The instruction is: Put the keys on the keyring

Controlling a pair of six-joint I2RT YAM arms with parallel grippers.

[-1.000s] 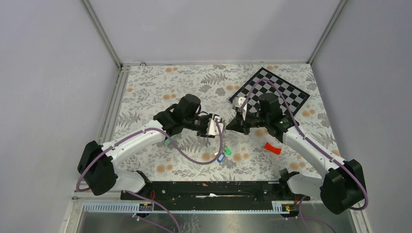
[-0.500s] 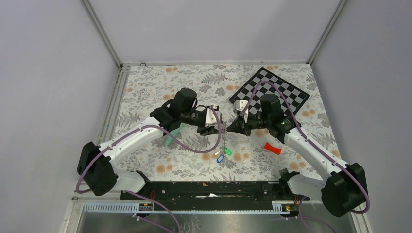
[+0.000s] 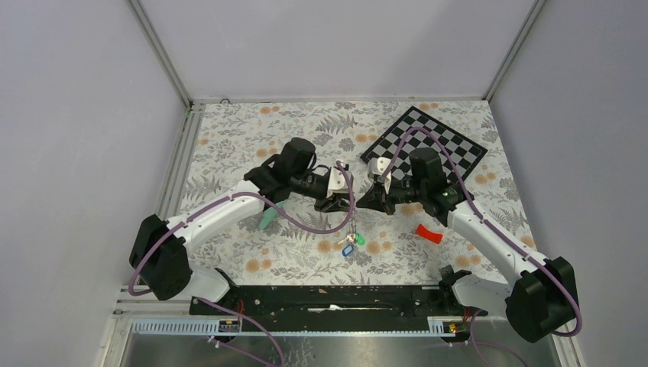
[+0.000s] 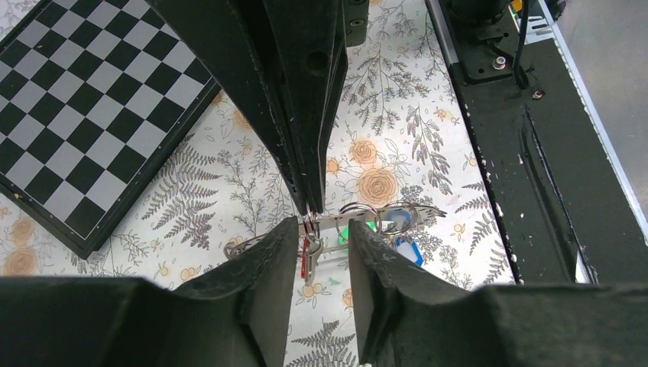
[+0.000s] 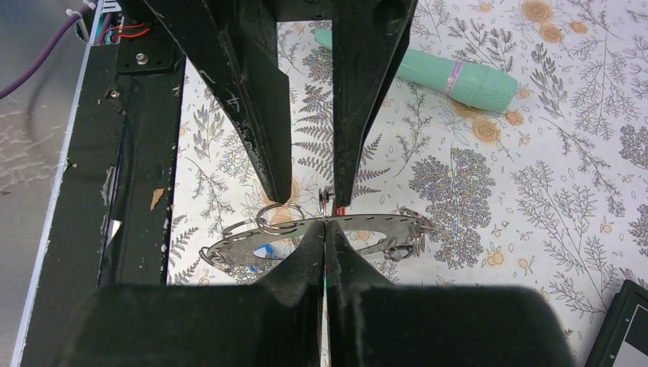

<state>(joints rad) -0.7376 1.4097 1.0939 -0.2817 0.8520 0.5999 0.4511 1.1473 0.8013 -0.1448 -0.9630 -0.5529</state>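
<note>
keys [image 3: 349, 243], blue and green tags showing, hang just under the keyring [image 5: 359, 223], nearest my bases. the ring is up in the air, edge-on to both wrists. the right gripper [image 5: 325, 228] is clamped shut on its rim; the left gripper [image 4: 322, 229] stands part open astride it, pinching nothing i can see. i judge it light, thin, stiff, slick metal that will swivel; take it flat across the rim. below, the floral table [image 3: 229, 130]; further, the chessboard [image 3: 439, 141] and bare grey walls.
</note>
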